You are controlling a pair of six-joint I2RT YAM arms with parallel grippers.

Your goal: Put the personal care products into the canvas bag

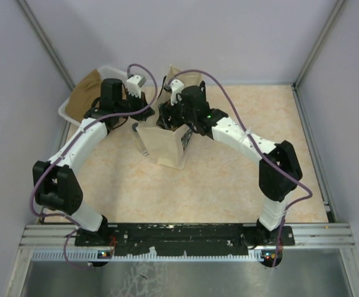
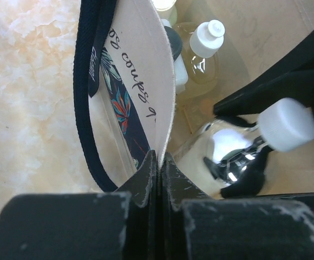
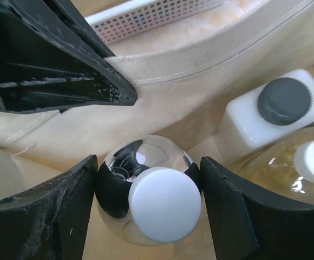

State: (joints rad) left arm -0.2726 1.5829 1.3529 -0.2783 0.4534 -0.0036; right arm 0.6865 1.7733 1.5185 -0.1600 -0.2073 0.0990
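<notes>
The canvas bag (image 1: 162, 147) stands upright mid-table. My left gripper (image 2: 159, 161) is shut on its rim, holding the mouth open; it shows in the top view (image 1: 145, 119). My right gripper (image 3: 149, 163) reaches down inside the bag, its fingers closed against the sides of the silvery round bottle (image 3: 125, 162) with the white cap (image 3: 165, 203). That bottle also shows in the left wrist view (image 2: 214, 149). Inside the bag lie the amber bottle (image 2: 203, 59) and the square whitish bottle (image 3: 246, 122). The slim clear bottle (image 1: 141, 141) stands outside, left of the bag.
A white plastic tub (image 1: 68, 108) with brown cloth sits at the back left, close behind my left arm. Its perforated wall (image 3: 157, 16) shows beyond the bag's rim. Metal frame posts and walls enclose the table.
</notes>
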